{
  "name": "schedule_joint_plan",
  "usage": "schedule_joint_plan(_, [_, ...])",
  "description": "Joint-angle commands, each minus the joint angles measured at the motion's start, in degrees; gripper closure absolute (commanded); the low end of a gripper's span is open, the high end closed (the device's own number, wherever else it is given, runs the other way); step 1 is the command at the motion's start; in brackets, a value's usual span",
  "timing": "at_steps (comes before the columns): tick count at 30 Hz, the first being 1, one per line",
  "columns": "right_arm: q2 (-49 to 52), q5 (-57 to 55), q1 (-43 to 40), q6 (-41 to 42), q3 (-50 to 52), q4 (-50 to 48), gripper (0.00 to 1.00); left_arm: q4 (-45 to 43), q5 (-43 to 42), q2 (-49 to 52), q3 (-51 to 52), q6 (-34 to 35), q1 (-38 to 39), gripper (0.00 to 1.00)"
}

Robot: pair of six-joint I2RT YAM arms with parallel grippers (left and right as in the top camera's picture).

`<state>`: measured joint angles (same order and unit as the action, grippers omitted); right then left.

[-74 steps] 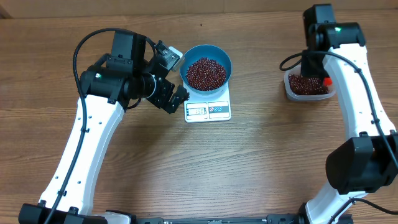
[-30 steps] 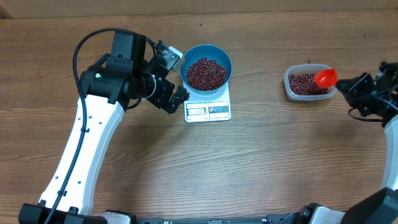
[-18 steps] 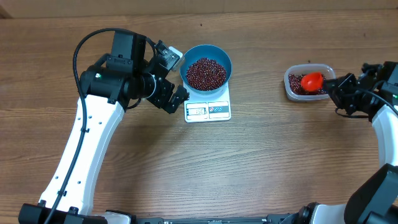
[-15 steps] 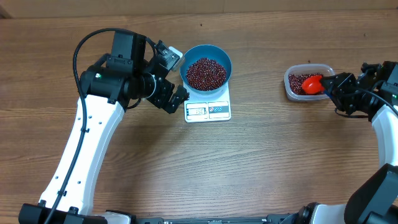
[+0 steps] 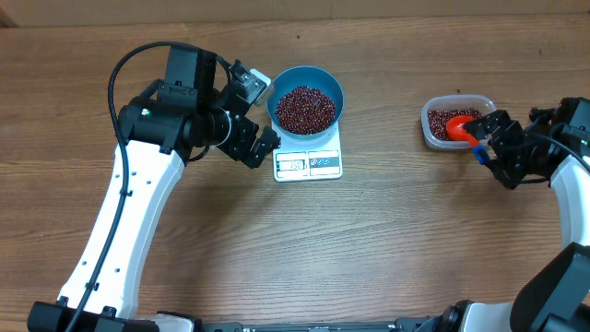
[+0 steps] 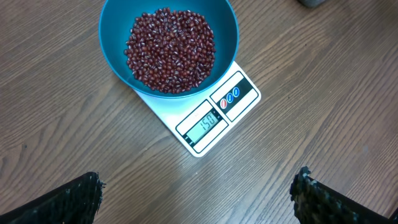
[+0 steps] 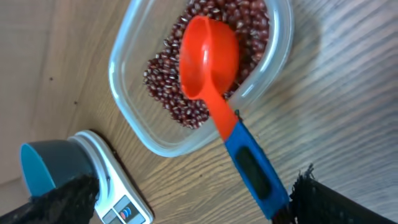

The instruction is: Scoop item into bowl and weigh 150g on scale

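The right gripper (image 7: 186,204) had just let go: a second earlier it was pinched on the red plastic scoop with the blue handle (image 7: 209,57), held out over the clear rounded-square plastic tub (image 7: 124,99). Now its fingers stood spread wide, and the scoop lay by itself with its cup on the spare beans in the tub and its handle propped over the rim. Whether the handle's end brushed a finger, the wrist view did not settle. The left gripper (image 6: 196,202) hung just beside the small flat white kitchen scale (image 6: 214,115), its fingers spread on nothing. The heap of small dark red-brown beans (image 6: 171,50) sat in the round bright blue bowl (image 6: 112,43), which stood squarely on the scale's platform, well apart from the tub on the wooden table (image 6: 311,68). The display digits looked close to the target, though too small to be sure. Parking the scoop read as a judgement that scooping was over—the weighing seemed essentially done, leaving only the arms to draw clear.
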<state>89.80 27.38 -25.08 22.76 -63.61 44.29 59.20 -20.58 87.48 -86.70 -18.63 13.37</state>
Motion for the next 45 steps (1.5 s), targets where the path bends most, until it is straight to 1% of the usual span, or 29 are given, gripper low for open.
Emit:
schedule_joint_plan(1, [0.0, -1.8, 0.1, -0.7, 0.0, -0.2, 0.0, 0.2, 0.2, -1.2, 0.3, -1.1, -0.2, 0.0])
schedule_joint_plan(6, [-0.1, -0.2, 0.1, -0.7, -0.4, 0.1, 0.0, 0.2, 0.2, -1.2, 0.3, -1.1, -0.2, 0.0])
schedule_joint_plan(10, [-1.6, 0.9, 0.1, -6.8, -4.1, 4.6, 0.0, 0.2, 0.2, -1.2, 0.3, -1.1, -0.2, 0.0])
schedule_joint_plan(16, [-7.6, -1.0, 0.1, -16.3, -16.3, 19.9, 0.0, 0.2, 0.2, -1.2, 0.3, -1.1, -0.2, 0.0])
schedule_joint_plan(19, [-10.8, -1.0, 0.1, -21.5, -23.4, 29.9, 0.0, 0.2, 0.2, -1.2, 0.3, -1.1, -0.2, 0.01])
schedule_joint_plan(20, [-12.1, -1.0, 0.1, -21.8, -25.4, 33.3, 0.0, 0.2, 0.2, -1.2, 0.3, -1.1, -0.2, 0.0])
schedule_joint_plan(23, [-15.0, -1.0, 0.1, -21.8, -27.4, 38.0, 0.0, 0.2, 0.2, -1.2, 0.3, -1.1, -0.2, 0.0])
schedule_joint_plan(26, [-17.9, -1.0, 0.1, -21.8, -27.4, 38.5, 0.0, 0.2, 0.2, -1.2, 0.3, -1.1, -0.2, 0.0])
schedule_joint_plan(31, [-18.5, -1.2, 0.1, -21.8, -27.4, 42.8, 0.0, 0.2, 0.2, -1.2, 0.3, -1.1, -0.2, 0.0])
schedule_joint_plan(34, [-18.6, -1.7, 0.1, -21.9, -27.4, 43.3, 0.0, 0.2, 0.2, -1.2, 0.3, -1.1, -0.2, 0.0])
schedule_joint_plan(37, [-19.4, -0.3, 0.6, -26.5, -27.4, 43.5, 0.0, 0.2, 0.2, -1.2, 0.3, -1.1, -0.2, 0.0])
schedule_joint_plan(40, [-21.6, 1.3, 2.0, -31.5, -27.4, 42.8, 0.0, 0.2, 0.2, -1.2, 0.3, -1.1, -0.2, 0.01])
schedule_joint_plan(43, [-23.5, 0.8, 4.0, -32.1, -27.2, 40.6, 0.0, 0.2, 0.2, -1.2, 0.3, -1.1, -0.2, 0.0])
schedule_joint_plan(45, [-25.1, 0.2, 5.1, -32.1, -26.2, 36.7, 0.0, 0.2, 0.2, -1.2, 0.3, -1.1, -0.2, 0.0])
